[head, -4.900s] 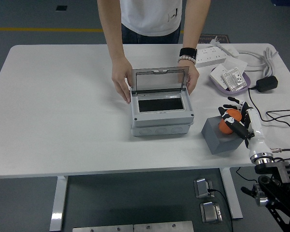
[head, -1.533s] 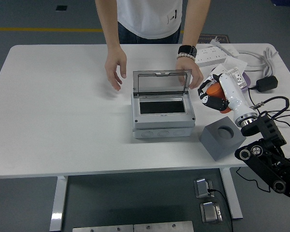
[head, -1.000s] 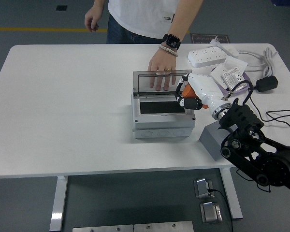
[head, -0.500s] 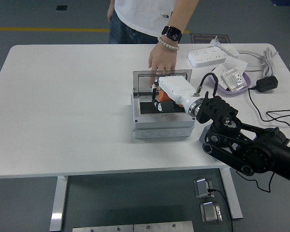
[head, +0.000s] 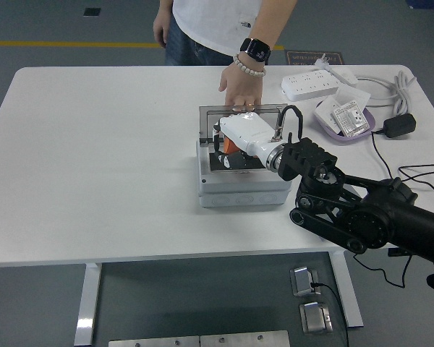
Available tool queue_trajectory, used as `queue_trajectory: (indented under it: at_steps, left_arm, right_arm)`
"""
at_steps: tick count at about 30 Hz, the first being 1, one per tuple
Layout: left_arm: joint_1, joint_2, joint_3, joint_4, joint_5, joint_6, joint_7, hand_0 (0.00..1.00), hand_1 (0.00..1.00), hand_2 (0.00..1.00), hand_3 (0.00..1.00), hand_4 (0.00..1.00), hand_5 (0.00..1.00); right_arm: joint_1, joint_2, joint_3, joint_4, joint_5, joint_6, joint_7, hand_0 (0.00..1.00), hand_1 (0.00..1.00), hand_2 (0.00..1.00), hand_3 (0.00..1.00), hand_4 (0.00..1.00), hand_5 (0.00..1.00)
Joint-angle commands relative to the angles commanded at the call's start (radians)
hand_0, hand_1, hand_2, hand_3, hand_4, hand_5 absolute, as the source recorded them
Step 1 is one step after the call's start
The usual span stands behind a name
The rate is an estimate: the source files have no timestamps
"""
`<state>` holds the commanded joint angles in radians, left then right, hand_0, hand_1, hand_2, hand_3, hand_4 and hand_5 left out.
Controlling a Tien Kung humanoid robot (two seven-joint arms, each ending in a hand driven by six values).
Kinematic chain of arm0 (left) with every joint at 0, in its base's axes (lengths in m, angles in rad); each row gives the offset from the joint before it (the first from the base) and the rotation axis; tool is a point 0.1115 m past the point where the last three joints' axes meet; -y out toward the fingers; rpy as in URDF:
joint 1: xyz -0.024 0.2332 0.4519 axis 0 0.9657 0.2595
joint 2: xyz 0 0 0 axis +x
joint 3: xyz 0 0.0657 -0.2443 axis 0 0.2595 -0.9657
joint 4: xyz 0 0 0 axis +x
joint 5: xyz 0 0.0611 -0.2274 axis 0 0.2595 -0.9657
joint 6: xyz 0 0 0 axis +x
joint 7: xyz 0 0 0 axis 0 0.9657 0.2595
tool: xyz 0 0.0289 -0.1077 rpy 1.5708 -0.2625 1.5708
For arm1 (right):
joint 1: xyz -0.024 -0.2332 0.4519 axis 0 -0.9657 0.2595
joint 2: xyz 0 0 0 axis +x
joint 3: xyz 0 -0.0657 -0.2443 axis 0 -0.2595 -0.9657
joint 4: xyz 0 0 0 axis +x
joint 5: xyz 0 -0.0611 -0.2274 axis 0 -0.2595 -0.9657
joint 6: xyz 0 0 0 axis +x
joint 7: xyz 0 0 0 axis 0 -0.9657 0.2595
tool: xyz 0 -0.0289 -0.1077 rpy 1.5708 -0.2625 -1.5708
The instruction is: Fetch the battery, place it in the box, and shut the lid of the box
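Observation:
A grey box (head: 240, 189) stands mid-table with its clear lid (head: 275, 110) upright at the back. My right hand (head: 224, 150), white with dark fingers, hangs over the box's open inside, shut on the orange battery (head: 231, 145). The battery sits low above the dark interior; whether it touches the bottom is hidden by the hand. My black right arm (head: 362, 210) crosses from the lower right. A person's hand (head: 240, 95) rests behind the lid's top edge. My left arm is out of view.
At the back right lie a white power strip (head: 311, 87), a purple tray (head: 367, 121) with a small white device, a black adapter (head: 399, 124) and cables (head: 419, 177). My arm covers the grey block right of the box.
My right hand lifted the battery off the grey block and carried it left over the open box. The person took one hand away and moved the other behind the lid.

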<state>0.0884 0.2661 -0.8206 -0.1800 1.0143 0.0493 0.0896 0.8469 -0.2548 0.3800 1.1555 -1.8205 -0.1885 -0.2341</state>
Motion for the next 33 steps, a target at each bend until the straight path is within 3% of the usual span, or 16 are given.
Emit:
queue_trajectory:
  at_steps: [13,14,19,20,25,26,31,32,33]
  left_arm:
    - [-0.008,-0.001,0.005,0.000,-0.004,-0.002,-0.001,0.407,0.554,0.515,0.497,0.002,0.002]
    - [-0.009,-0.001,0.005,0.000,-0.004,-0.002,-0.001,0.407,0.555,0.514,0.497,0.002,0.002]
    - [-0.010,-0.001,0.004,0.000,-0.002,-0.002,0.000,0.407,0.555,0.514,0.497,0.002,0.002]
    - [-0.011,-0.002,0.004,0.000,-0.001,-0.003,0.000,0.407,0.554,0.515,0.497,0.002,0.002]
    - [-0.013,-0.002,0.008,0.000,-0.004,-0.004,0.000,0.407,0.554,0.515,0.497,0.002,0.002]
    - [-0.014,-0.003,0.009,0.000,-0.004,-0.004,0.000,0.407,0.554,0.515,0.497,0.002,0.002]
    - [-0.014,-0.004,0.007,0.000,-0.002,-0.004,0.001,0.407,0.554,0.515,0.497,0.002,0.002]
    - [-0.013,-0.004,0.007,0.000,-0.001,-0.004,0.001,0.406,0.554,0.514,0.496,0.002,0.002]
    - [-0.013,-0.004,0.006,0.000,-0.001,-0.004,0.001,0.406,0.554,0.514,0.496,0.002,0.002]
  right_arm:
    - [-0.003,0.001,0.042,-0.016,0.013,0.004,0.012,0.087,0.188,0.244,0.257,0.002,0.002]
    - [-0.004,0.002,0.041,-0.016,0.014,0.003,0.013,0.149,0.212,0.245,0.246,0.002,0.002]
    - [-0.007,0.007,0.031,-0.019,0.016,-0.005,0.020,0.149,0.212,0.245,0.246,0.002,0.002]
    - [-0.007,0.008,0.029,-0.019,0.017,-0.007,0.021,0.275,0.256,0.320,0.336,0.050,0.031]
    - [-0.011,0.013,0.026,-0.020,0.012,-0.006,0.023,0.275,0.256,0.320,0.336,0.050,0.031]
    - [-0.011,0.014,0.025,-0.020,0.011,-0.005,0.023,0.330,0.286,0.362,0.384,0.211,0.066]
    - [-0.014,0.015,0.023,-0.019,0.006,-0.001,0.020,0.330,0.286,0.362,0.384,0.211,0.066]
    - [-0.014,0.015,0.023,-0.019,0.007,0.000,0.020,0.371,0.304,0.392,0.422,0.464,0.129]
    - [-0.015,0.014,0.023,-0.018,0.007,0.000,0.020,0.371,0.304,0.392,0.422,0.464,0.129]
